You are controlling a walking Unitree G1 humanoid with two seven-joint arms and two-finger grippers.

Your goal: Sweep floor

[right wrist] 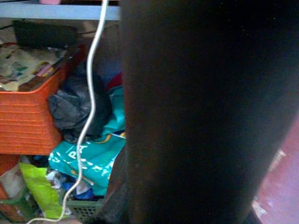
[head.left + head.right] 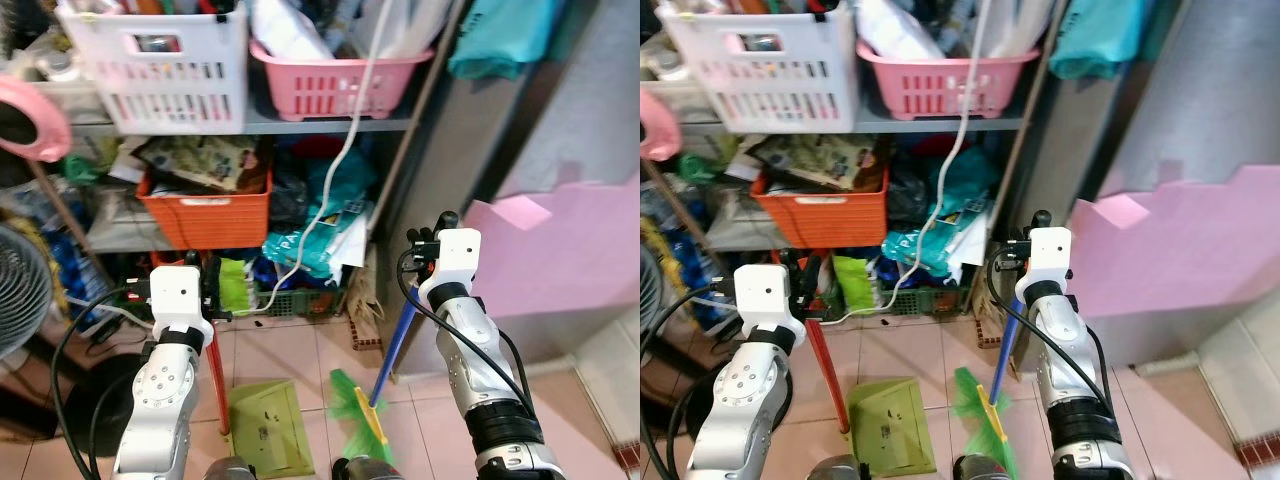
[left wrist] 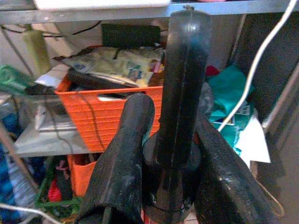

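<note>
A cluttered metal shelf unit point(image 2: 330, 125) stands at the far side, holding a white basket point(image 2: 160, 55), pink basket point(image 2: 335, 80) and orange crate point(image 2: 205, 215). Pale pink tiled floor point(image 2: 290, 350) lies near; a pink panel point(image 2: 560, 250) stands right.

Your head cameras look down at the cluttered shelf point(image 2: 330, 125); only the left wrist camera faces the orange basket point(image 3: 112, 112) close up.
</note>
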